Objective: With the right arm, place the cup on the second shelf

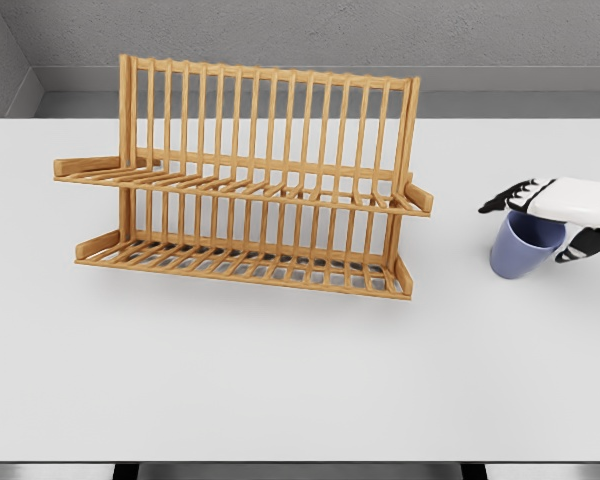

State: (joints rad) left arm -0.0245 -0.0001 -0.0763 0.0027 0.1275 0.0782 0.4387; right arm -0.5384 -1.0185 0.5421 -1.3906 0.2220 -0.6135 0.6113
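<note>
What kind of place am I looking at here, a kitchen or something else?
Probably a simulated kitchen-style test bench, not a real kitchen: a two-tier wooden slatted dish rack stands on a plain white table before bare grey walls, and a white robot hand reaches over a blue-purple cup.

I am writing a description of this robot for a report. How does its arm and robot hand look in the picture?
Only the right arm shows. Its forearm is a smooth, rounded white shell. The right robot hand has a white back and black fingers with small white segments. No cables or markings are visible.
</note>
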